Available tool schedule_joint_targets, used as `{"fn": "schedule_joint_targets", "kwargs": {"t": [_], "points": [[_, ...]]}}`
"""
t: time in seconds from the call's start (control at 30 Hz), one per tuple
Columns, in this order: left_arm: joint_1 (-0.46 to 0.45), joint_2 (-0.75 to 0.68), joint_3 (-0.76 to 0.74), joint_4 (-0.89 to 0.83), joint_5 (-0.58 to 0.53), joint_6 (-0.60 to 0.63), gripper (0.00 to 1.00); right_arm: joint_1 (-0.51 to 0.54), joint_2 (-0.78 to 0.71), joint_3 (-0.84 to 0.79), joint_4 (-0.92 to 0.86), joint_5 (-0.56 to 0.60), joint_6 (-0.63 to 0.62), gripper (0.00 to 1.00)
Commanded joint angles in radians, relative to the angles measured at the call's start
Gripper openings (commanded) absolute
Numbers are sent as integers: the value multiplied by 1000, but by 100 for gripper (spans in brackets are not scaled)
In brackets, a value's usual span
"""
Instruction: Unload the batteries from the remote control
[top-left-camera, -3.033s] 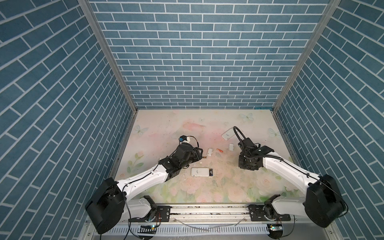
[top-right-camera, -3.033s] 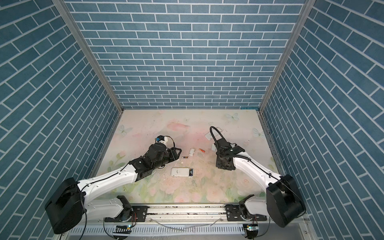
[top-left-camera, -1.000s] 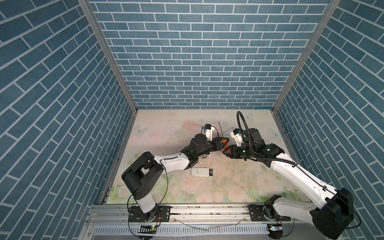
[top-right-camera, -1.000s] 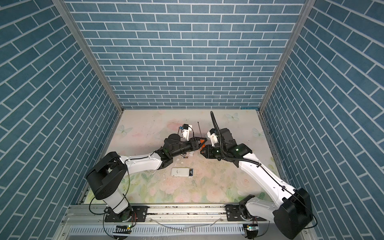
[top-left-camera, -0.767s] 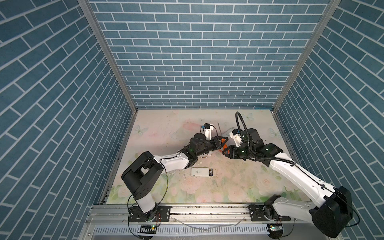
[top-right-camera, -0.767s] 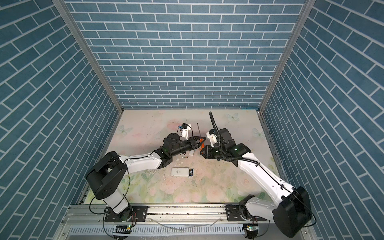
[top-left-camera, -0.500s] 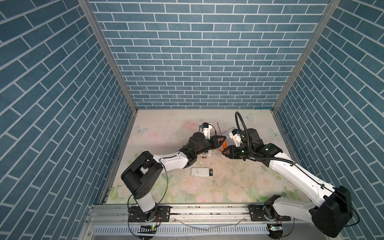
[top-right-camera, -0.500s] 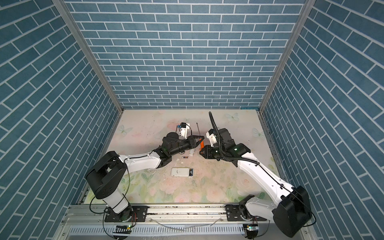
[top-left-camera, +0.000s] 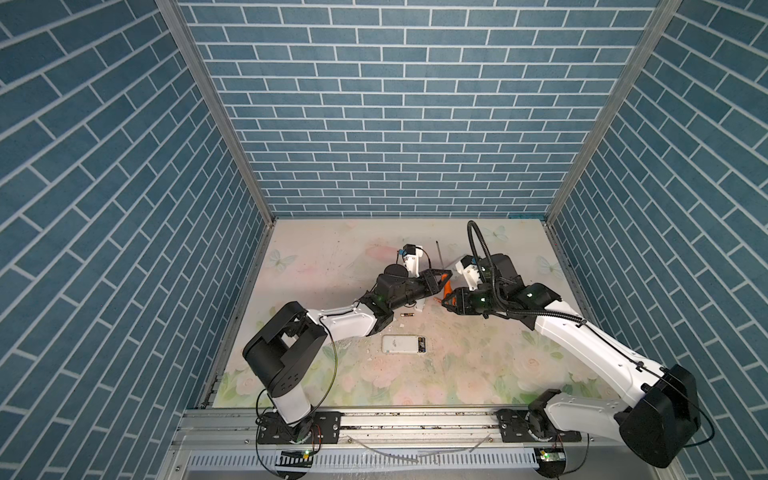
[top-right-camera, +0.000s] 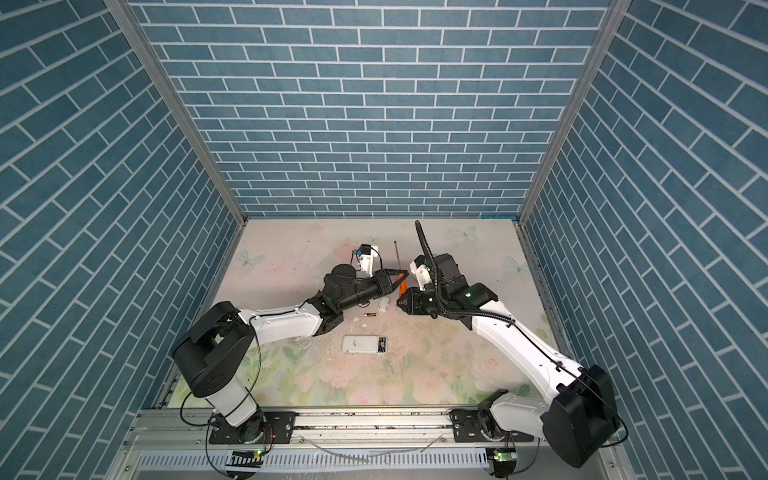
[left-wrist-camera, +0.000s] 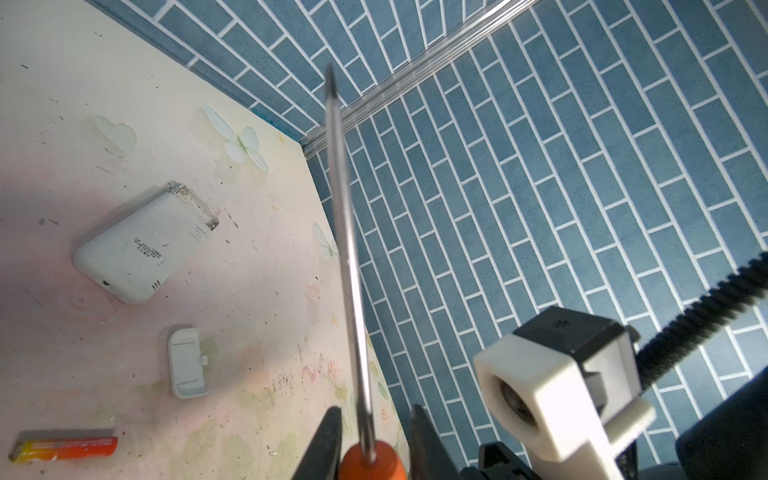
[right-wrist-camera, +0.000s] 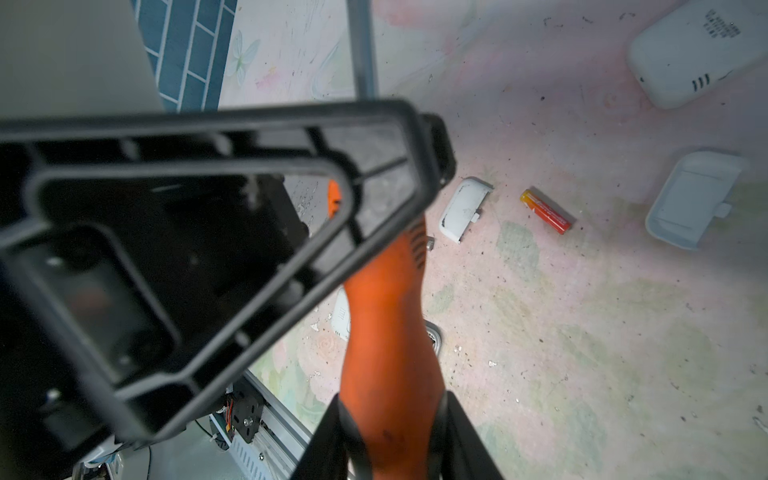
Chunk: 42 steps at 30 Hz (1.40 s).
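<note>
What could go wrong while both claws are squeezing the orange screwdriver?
1. The left claw and the right claw both clamp the screwdriver by its handle, above the table. If they tug different ways, it might twist loose and drop.
2. A dropped screwdriver could knock the orange battery or the white cover lying below it, sending them rolling or sliding away.

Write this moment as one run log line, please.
left gripper: shut on screwdriver, near shaft | right gripper: shut on screwdriver handle | orange battery: loose on table
</note>
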Motion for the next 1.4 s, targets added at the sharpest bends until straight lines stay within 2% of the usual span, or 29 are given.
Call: {"fn": "schedule_joint_targets", "kwargs": {"t": [0.0,0.13,0.27,0.4,0.5,0.7,0.93,1.23,1.37], "points": [[-2,0,-24,23,14,12,19,4,7,62,42,-7,-16,0],[4,2,-42,40,5,1,2,3,-2,61,29,7,-17,0],[14,-12,-67,53,-34,-15,0,3,-30,48,32,47,-6,0],[40,-14,-72,96,-87,-88,0,3,-85,-8,114,118,54,26],[53,-9,-52,130,-136,-151,0,4,-138,-89,240,179,130,40],[55,-14,21,121,-215,-234,0,22,-207,-210,466,280,212,53],[55,-39,92,94,-273,-287,0,61,-194,-277,690,353,202,58],[53,-58,123,85,-267,-323,0,62,-112,-298,977,335,196,59],[50,-61,120,95,-266,-333,0,63,-55,-269,1040,336,196,57]]}}
